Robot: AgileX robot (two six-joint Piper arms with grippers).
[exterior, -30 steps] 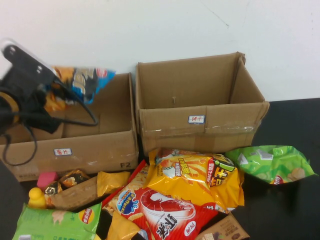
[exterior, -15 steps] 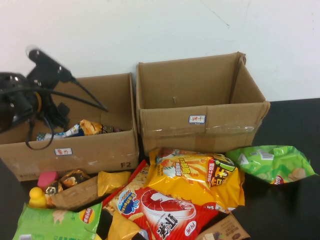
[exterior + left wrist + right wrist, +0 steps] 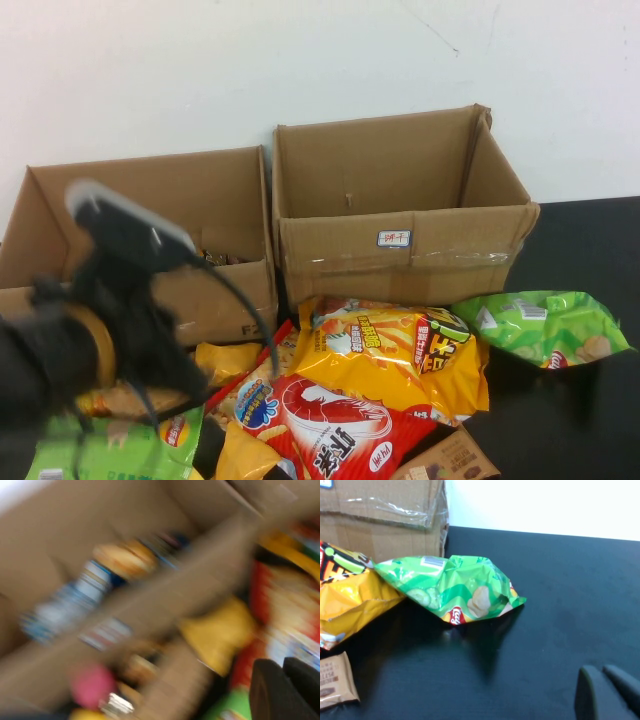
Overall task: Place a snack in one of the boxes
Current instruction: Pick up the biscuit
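In the high view, the left arm (image 3: 90, 330) is seen blurred in front of the left cardboard box (image 3: 230, 290), above the snack pile at the left. Its gripper cannot be made out here, so the jaw state cannot be told. A small part of a snack packet (image 3: 212, 258) is glimpsed inside the left box, beyond the arm. The right cardboard box (image 3: 400, 240) stands just beside the left one. In front of the boxes, a yellow chip bag (image 3: 400, 355), a red shrimp-cracker bag (image 3: 320, 420) and a green Lay's bag (image 3: 540, 328) are laid on the black table (image 3: 590, 240).

In the left wrist view, the left gripper (image 3: 287, 690) is shown only as dark finger ends; their gap cannot be judged. Well beyond the jaws, a blue-and-orange snack bag (image 3: 100, 585) is seen lying inside the box, behind its front wall.

In the right wrist view, the right gripper (image 3: 607, 692) is held above bare table, its finger ends close together and holding nothing. The green Lay's bag (image 3: 452, 592) lies well ahead of the jaws.
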